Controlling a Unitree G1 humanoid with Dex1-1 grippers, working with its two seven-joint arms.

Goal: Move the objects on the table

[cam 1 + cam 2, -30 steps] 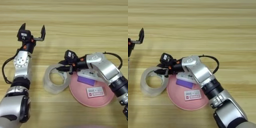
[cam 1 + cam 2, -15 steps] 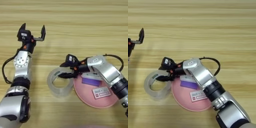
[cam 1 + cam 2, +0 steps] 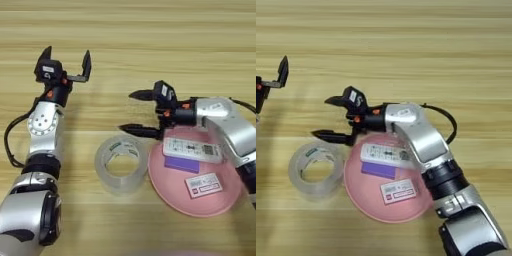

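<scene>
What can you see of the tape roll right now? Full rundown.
The tape roll is a wide ring of clear, glossy tape with a white inner core bearing small green print. It lies flat on the wooden table, hole facing up, just left of the pink plate, rim close to or touching it. The right gripper is open above its far side, lower finger near the top edge; contact cannot be told. Nothing sits inside it.

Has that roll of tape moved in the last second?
Yes. The tape roll slid toward the robot and a little right; it now sits against the pink plate, below the open right claw.
</scene>
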